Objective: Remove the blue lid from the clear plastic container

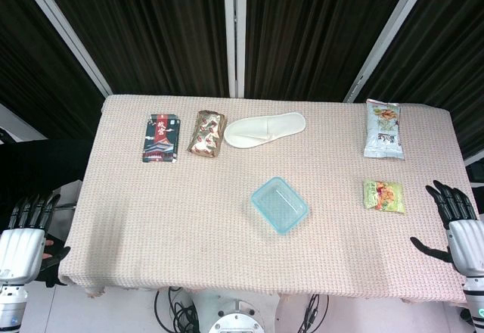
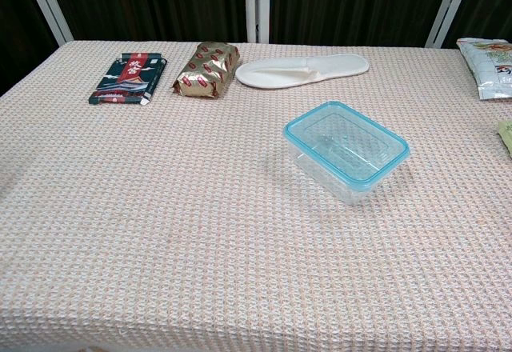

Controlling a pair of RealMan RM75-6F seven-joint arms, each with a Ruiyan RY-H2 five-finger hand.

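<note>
Both hands, left hand [image 1: 26, 231] and right hand [image 1: 457, 219], hang released off the table's near corners; blue lid [image 2: 346, 142] sits untouched on the clear plastic container [image 2: 344, 178].

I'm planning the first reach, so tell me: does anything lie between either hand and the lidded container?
One thing does. The clear plastic container with its blue lid sits alone mid-table. The green snack packet lies in the right hand side's path; bare cloth separates the left hand from it.
</note>
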